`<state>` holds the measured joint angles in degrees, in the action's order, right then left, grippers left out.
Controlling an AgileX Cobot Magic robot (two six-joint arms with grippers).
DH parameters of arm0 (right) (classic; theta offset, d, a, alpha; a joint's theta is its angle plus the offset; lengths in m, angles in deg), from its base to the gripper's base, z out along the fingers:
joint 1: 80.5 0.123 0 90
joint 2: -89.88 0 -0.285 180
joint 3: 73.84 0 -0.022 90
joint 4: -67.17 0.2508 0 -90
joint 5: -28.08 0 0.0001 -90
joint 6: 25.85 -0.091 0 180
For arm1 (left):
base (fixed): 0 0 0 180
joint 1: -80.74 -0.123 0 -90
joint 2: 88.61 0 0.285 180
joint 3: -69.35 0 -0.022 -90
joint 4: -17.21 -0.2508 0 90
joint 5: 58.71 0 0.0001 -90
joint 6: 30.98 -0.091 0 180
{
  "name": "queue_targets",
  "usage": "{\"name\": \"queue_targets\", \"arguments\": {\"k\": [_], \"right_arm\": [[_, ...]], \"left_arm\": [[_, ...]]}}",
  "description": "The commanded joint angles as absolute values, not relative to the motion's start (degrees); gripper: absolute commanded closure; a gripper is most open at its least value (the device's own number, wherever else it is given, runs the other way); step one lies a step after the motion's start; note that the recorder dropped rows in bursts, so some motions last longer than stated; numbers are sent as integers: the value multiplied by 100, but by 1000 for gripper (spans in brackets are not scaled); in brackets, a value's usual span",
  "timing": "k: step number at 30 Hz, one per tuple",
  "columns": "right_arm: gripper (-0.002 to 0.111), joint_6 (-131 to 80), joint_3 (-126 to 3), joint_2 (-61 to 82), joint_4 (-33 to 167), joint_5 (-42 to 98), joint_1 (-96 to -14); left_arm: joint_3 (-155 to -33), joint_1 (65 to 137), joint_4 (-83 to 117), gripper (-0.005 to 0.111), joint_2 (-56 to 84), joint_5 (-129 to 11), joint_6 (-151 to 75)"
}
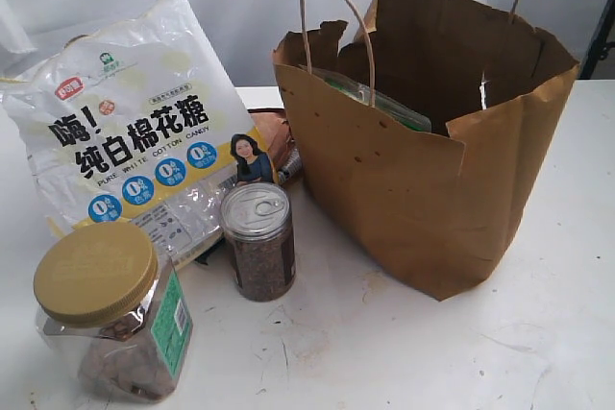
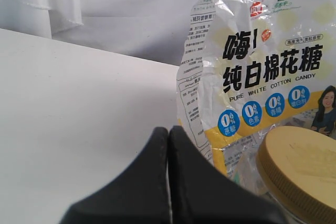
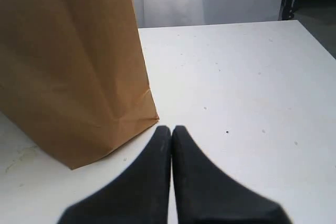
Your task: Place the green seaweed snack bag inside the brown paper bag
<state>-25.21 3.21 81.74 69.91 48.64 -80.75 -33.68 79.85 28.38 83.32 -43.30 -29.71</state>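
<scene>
The brown paper bag (image 1: 423, 189) stands upright right of centre on the white table, its torn rim open. Inside it, near the left wall, the edge of the green seaweed snack bag (image 1: 380, 101) shows; most of the packet is hidden by the bag's front. Neither gripper appears in the exterior view. My left gripper (image 2: 168, 129) is shut with nothing in it, beside the candy bag. My right gripper (image 3: 171, 128) is shut and empty, just off the lower corner of the brown paper bag (image 3: 68, 66).
A large white-and-yellow candy bag (image 1: 135, 132) leans at the left. A clear jar with a yellow lid (image 1: 106, 309) stands front left, and a small clear can with a pull-tab lid (image 1: 258, 240) stands beside the paper bag. Bare table (image 1: 538, 333) lies at right.
</scene>
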Motion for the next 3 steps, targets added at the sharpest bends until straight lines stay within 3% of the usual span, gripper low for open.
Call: {"name": "queue_targets", "arguments": {"k": [1, 3], "right_arm": [[108, -2548, 338, 8209, 6949, 4780, -8066], [108, -2548, 338, 8209, 6949, 4780, -8066]], "left_arm": [[-3343, 7965, 2826, 107, 8360, -4350, -2978], [-3343, 7965, 2826, 107, 8360, -4350, -2978]]}}
